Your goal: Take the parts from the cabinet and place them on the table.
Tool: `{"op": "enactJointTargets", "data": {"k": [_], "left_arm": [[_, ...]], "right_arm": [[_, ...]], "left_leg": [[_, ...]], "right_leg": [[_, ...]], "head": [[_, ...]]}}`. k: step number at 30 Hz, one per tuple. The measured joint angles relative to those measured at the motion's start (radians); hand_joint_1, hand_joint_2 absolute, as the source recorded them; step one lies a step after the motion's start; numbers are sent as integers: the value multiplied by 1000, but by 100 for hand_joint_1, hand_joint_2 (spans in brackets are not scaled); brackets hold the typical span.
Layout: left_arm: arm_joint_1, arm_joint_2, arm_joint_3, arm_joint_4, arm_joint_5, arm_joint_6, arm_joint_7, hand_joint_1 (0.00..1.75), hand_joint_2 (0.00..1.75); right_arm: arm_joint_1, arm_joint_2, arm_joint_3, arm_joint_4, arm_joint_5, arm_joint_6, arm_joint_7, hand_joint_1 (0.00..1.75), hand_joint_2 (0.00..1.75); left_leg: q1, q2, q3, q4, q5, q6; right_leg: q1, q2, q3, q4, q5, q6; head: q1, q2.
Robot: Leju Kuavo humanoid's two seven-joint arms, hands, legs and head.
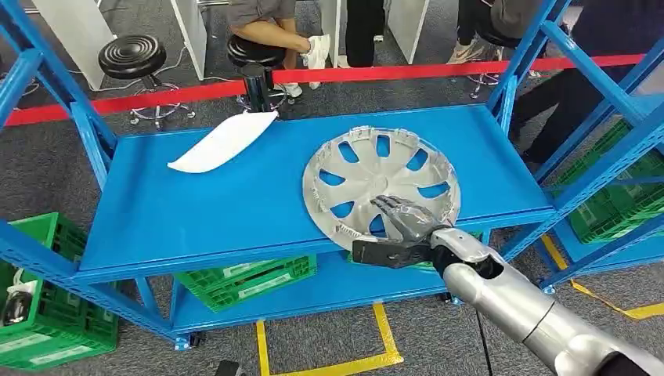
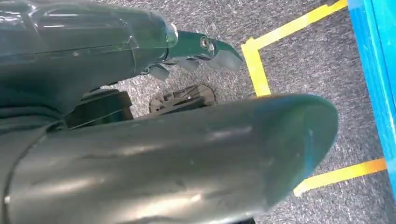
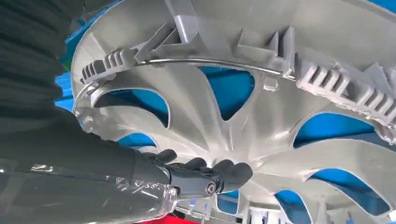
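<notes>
Silver plastic caught the light on the blue shelf (image 1: pixel 235 204) of the rack: a hubcap (image 1: pixel 381 188) lay there inside-up, its ribs and clips showing, toward the right half of the shelf and close to the front edge. The right hand (image 1: pixel 403 227) reached over that near rim, dark fingers (image 3: pixel 219 170) resting on the spokes inside the hubcap while the thumb sat below the rim at the shelf's front edge; whether it actually gripped the rim could not be told. In the right wrist view the fingertips lay on a spoke near the hub, with blue shelf showing through the cut-outs.

A white curved part (image 1: pixel 225 142) lay well apart from the hubcap, toward the back left of the same shelf.

The left hand (image 2: pixel 196 51) hung beside the robot's body over grey carpet crossed by yellow tape (image 2: pixel 256 65), fingers loosely apart and holding nothing.

Green crates (image 1: pixel 247 276) sat on the lower shelf, another green crate (image 1: pixel 47 313) on the floor at left. Behind the rack ran a red barrier tape (image 1: pixel 391 72), with black stools (image 1: pixel 133 56) and seated people's legs (image 1: pixel 274 31) beyond.
</notes>
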Motion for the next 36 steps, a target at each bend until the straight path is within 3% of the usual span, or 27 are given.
{"op": "enactJointTargets", "data": {"k": [7,30,31,32,36], "left_arm": [[0,3,-2,0,8,7,0,0,0],[0,6,-8,0,29,11,-9,0,0],[0,6,-8,0,30,12,-9,0,0],[0,6,-8,0,31,14,-9,0,0],[0,6,-8,0,32,17,-12,0,0]], "right_arm": [[-21,4,11,11,-10,53,42,0,175],[-84,16,64,34,43,127,71,0,175],[-86,18,67,35,46,127,71,61,175],[-88,18,69,36,48,127,71,175,175],[-91,22,82,40,54,125,68,175,175]], "left_leg": [[0,-2,1,0,1,-1],[0,-4,2,0,1,-1],[0,-4,2,0,1,-1],[0,-4,2,0,1,-1],[0,-4,2,0,1,-1]], "right_leg": [[0,0,1,0,0,0],[0,0,2,0,0,0],[0,0,2,0,0,0],[0,0,2,0,0,0],[0,0,2,0,0,0]], "head": [[-1,0],[0,0],[0,0],[0,0],[-1,0]]}}
